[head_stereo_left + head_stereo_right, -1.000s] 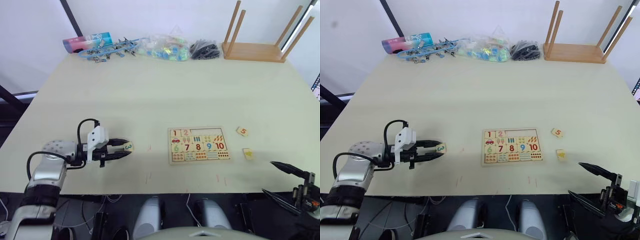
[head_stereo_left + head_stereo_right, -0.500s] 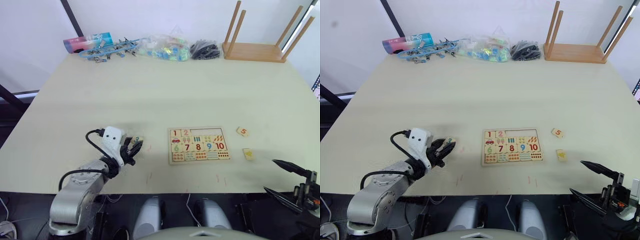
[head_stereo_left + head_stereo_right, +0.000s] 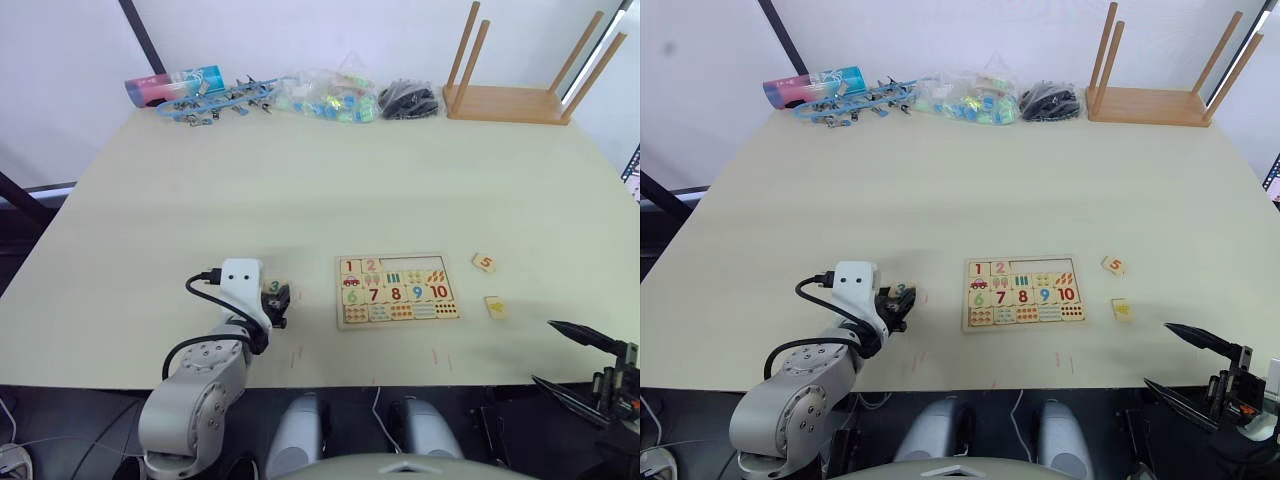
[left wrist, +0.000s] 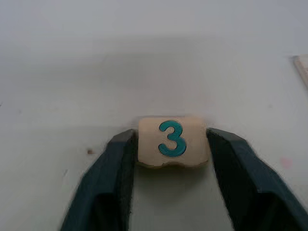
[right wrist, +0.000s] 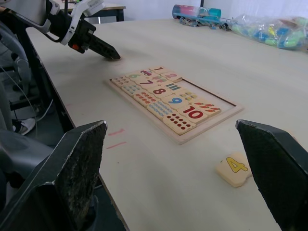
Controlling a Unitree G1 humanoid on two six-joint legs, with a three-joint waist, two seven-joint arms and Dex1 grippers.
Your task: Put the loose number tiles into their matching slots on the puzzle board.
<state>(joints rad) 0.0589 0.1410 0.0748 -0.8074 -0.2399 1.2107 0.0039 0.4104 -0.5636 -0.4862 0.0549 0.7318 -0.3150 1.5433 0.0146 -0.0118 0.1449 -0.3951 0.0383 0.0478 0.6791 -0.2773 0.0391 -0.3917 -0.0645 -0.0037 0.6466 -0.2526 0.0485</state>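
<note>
Left end effector clamped on tile 3, just left of board. Right end effector open, idle. Next: set it down on table.

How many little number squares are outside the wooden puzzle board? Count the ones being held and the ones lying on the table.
Held in the left gripper: 1, the small pale wooden tile with a teal 3.
Lying on the pale table: 2, the small pale wooden tile with an orange 5 and the small pale wooden tile with a yellow 4.
Total: 3
</note>
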